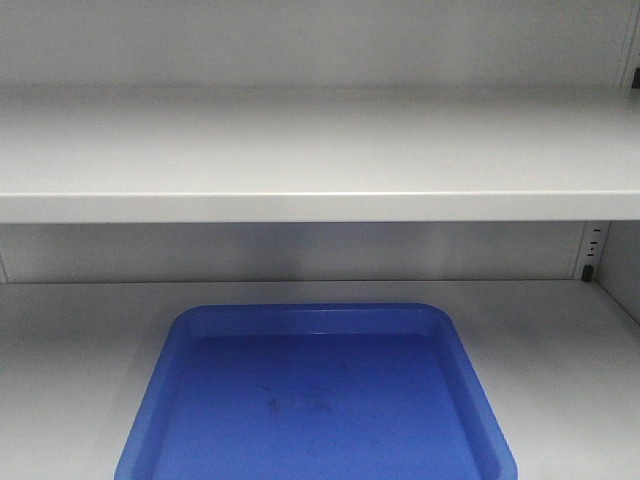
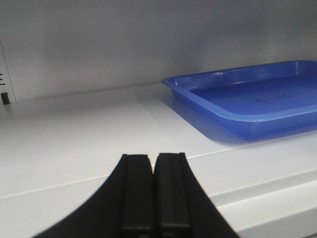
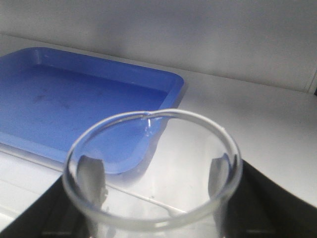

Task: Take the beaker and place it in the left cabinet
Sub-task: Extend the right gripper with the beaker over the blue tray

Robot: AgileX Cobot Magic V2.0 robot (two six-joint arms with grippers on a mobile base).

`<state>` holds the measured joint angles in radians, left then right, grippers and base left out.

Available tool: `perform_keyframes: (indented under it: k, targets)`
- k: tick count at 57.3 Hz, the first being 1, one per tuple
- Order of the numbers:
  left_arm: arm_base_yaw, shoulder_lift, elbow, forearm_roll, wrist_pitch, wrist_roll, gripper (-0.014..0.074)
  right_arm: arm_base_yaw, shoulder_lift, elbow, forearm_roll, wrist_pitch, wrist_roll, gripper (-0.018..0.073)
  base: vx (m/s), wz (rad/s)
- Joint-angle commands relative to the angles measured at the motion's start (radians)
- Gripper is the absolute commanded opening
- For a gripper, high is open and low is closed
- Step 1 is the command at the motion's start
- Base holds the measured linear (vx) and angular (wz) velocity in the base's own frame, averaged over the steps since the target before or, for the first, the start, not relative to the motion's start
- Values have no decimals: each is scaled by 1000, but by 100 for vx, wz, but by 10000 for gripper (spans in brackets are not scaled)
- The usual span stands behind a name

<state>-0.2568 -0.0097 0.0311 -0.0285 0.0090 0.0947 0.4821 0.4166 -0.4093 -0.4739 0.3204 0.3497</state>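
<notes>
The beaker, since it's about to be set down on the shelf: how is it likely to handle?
The beaker looks like thin clear glass, so probably fragile and slick between the right gripper's fingers. It appears empty, so likely light. Its straight walls suggest it should stand steadily on the flat shelf beside the blue tray.

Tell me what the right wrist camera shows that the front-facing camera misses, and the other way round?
Only the right wrist view shows the beaker, its rim close to the lens, held between the right hand's dark fingers. Only the front-facing view shows the upper shelf board and the peg-hole strip on the side wall. Both show the blue tray resting, with nothing in it, on the lower shelf of the left cabinet.
</notes>
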Motion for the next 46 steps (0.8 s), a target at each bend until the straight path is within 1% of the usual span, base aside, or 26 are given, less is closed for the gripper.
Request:
perform_keyframes:
  k: [1,4,10,14,20,23,37,46]
  targets:
    - [-4,-18,16,-8,-84,-3,1,-2,7,-31,-39,-121,-7,-6,0,0]
    - [-4,-18,16,-8,-84,-3,1,-2,14,-31,-43,-156,-7,-6,0,0]
    - [-4,-18,16,-8,-84,-3,1,-2,72,-31,-51,-284,-7,-6,0,0]
    - [-4,-18,16,-8,-84,-3,1,-2,146,-38,-46,-377,12,-6,0,0]
    - [-4,-18,16,-8,-84,-3,1,-2,292,-82,-10,-467,52,-6,0,0]
    - [-4,-18,16,-8,-84,-3,1,-2,364,-118,3,-504,52,-6,0,0]
    - [-4,-18,16,-8,-84,-3,1,-2,707,-324,3,-644,52,-6,0,0]
    - [-4,-18,16,-8,-84,-3,1,-2,878,-411,3,-717,53,-6,0,0]
